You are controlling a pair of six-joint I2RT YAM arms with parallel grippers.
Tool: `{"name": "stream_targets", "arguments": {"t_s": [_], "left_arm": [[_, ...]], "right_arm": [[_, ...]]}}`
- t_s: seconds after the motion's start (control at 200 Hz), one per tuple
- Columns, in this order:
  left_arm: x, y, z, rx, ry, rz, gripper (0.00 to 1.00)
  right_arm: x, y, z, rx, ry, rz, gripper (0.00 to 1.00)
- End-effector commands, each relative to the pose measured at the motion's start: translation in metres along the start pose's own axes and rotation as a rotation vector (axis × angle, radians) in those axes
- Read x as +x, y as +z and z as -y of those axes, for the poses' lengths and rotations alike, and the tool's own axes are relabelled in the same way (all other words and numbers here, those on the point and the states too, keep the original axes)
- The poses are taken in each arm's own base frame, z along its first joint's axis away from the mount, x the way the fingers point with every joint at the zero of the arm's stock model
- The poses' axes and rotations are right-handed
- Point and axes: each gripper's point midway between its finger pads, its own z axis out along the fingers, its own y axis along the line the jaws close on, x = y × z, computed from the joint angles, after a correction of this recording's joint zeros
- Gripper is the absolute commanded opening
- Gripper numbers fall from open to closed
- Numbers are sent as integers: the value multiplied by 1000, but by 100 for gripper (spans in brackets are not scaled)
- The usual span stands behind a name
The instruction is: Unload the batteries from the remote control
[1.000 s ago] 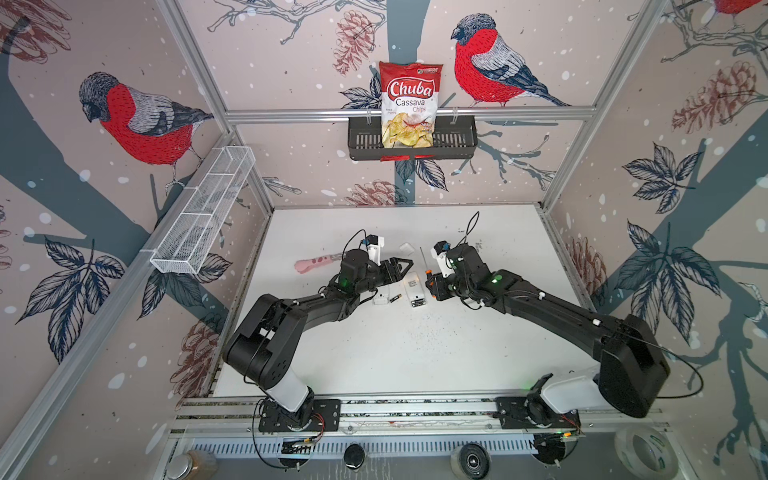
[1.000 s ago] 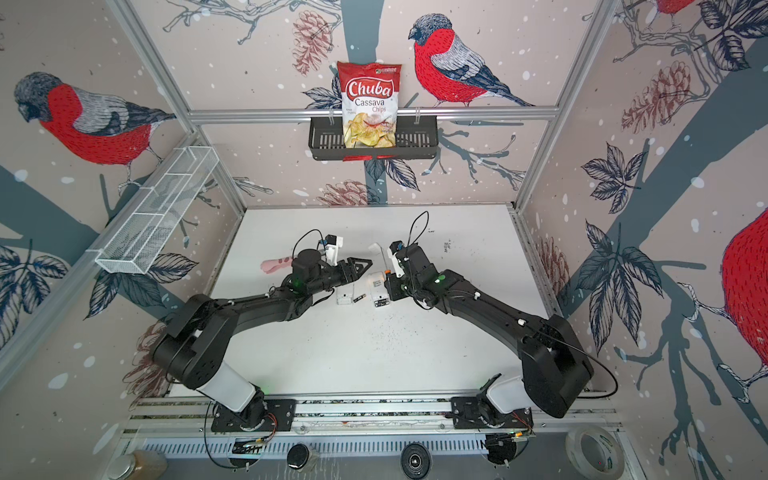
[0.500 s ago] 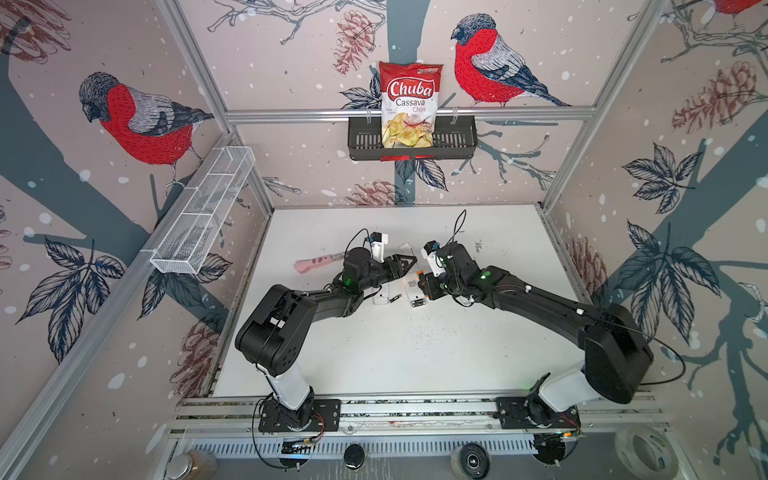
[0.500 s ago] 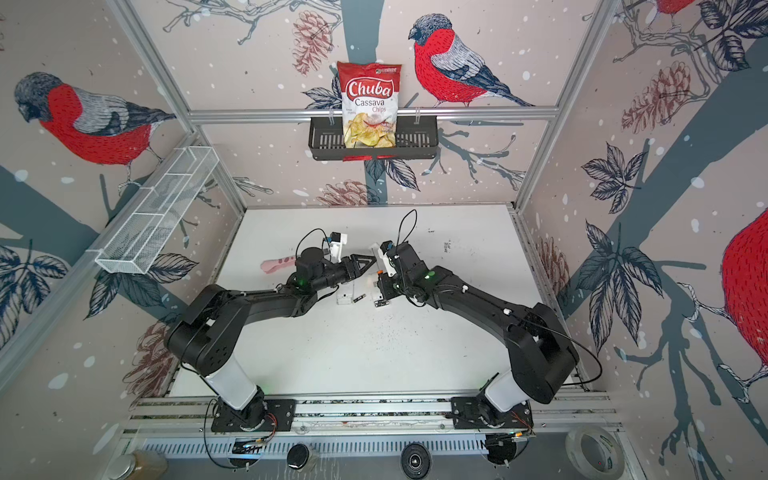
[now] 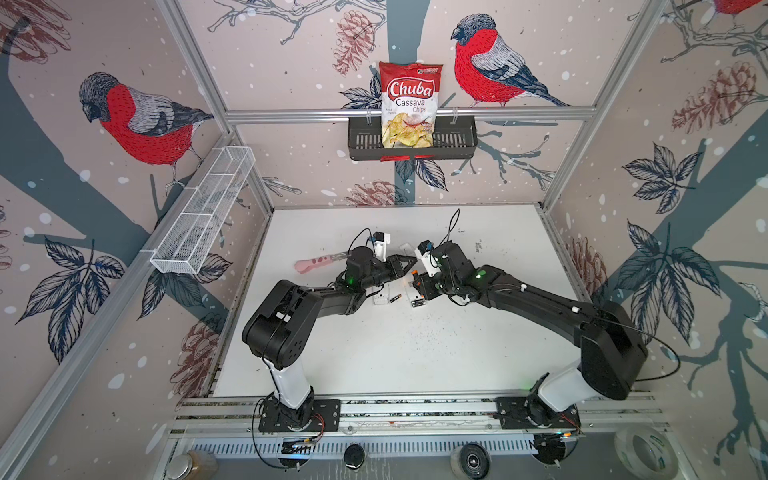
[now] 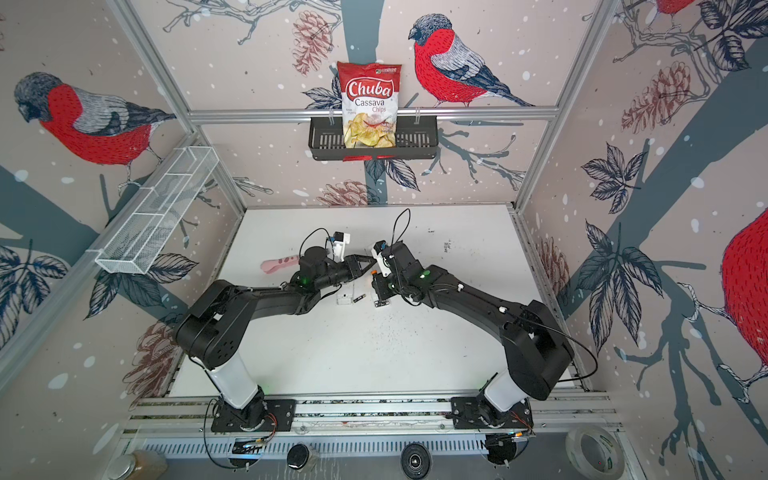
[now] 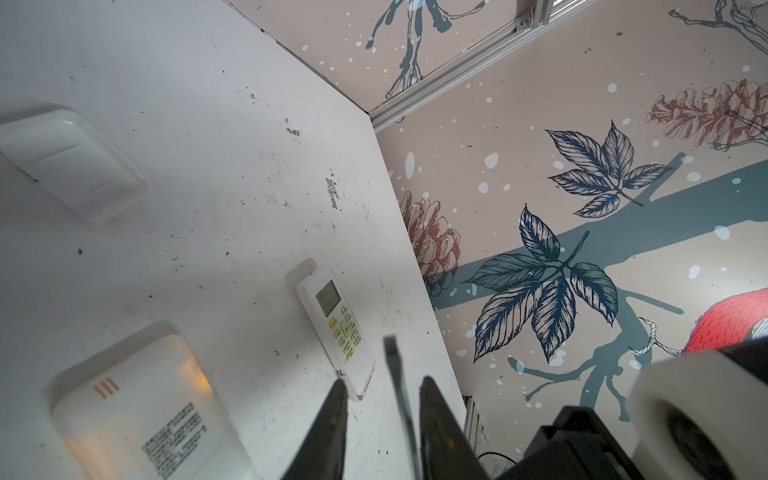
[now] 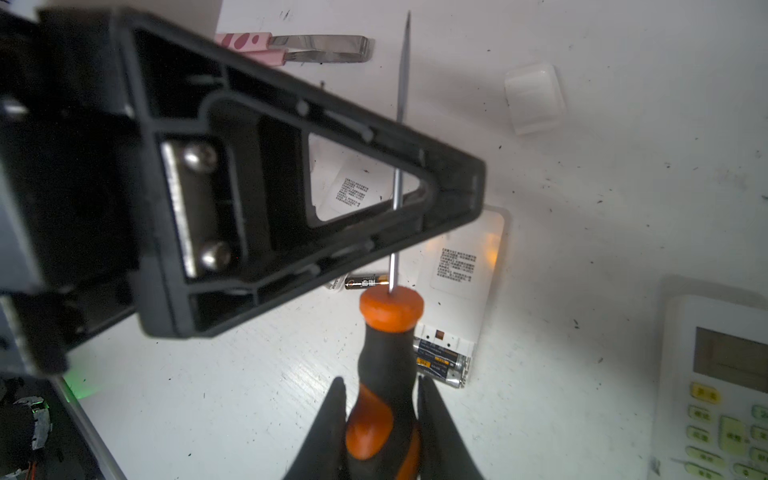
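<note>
Batteries in the compartment (image 8: pixel 440 362): two black cells side by side in the open end of the face-down remote (image 8: pixel 461 266), just beside the screwdriver handle in the right wrist view.
Loose battery (image 8: pixel 365 283): flat on the table (image 5: pixel 415 353), outside any compartment, near that remote's side; visible as a small dark cell in both top views.
Right gripper (image 8: pixel 380 382): pinching the orange-and-black handle of the screwdriver (image 8: pixel 388 307), one finger pressed to each side.
Screwdriver shaft (image 7: pixel 392 361): thin and grey, reaching from the handle across to the left gripper and passing between its fingers.
Left gripper (image 7: pixel 384 386): fingers narrowly parted around the shaft, with a clear gap on one side, so not clamped on it.
Second face-down remote (image 8: pixel 353 191): glimpsed through the left gripper's frame, its compartment hidden.
Face-up remote (image 7: pixel 336 328): display and buttons showing, on the table beneath the right arm, apart from the others.
Battery cover (image 8: pixel 534 97): white, lying alone on the table, apart from the remotes.
Pink-handled tweezers (image 5: pixel 313 264): on the table behind the left arm, touched by neither gripper.
</note>
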Motion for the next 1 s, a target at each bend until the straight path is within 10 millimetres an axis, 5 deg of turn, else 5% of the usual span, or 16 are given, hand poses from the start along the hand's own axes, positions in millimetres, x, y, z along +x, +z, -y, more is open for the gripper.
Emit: {"name": "stream_targets", "arguments": {"t_s": [0.0, 0.245, 0.44, 0.515, 0.6, 0.685, 0.996], "left_arm": [[-8, 0, 9, 28, 38, 22, 19], [-9, -1, 10, 14, 48, 25, 0], [-10, -1, 8, 3, 45, 32, 0], [-12, -2, 9, -1, 48, 39, 0], [-16, -4, 10, -10, 54, 54, 0], [-20, -6, 12, -17, 57, 72, 0], [-59, -16, 36, 55, 47, 187, 0]], "right_arm": [[-10, -1, -4, -8, -20, 32, 7], [-11, 0, 1, 18, -12, 40, 7], [-13, 2, 3, 24, -2, 52, 14], [-15, 1, 4, 23, 3, 61, 24], [-19, -2, 5, 13, 12, 80, 54], [-25, -10, 6, -22, 34, 126, 71], [-55, -84, 20, -409, 189, 455, 82]]}}
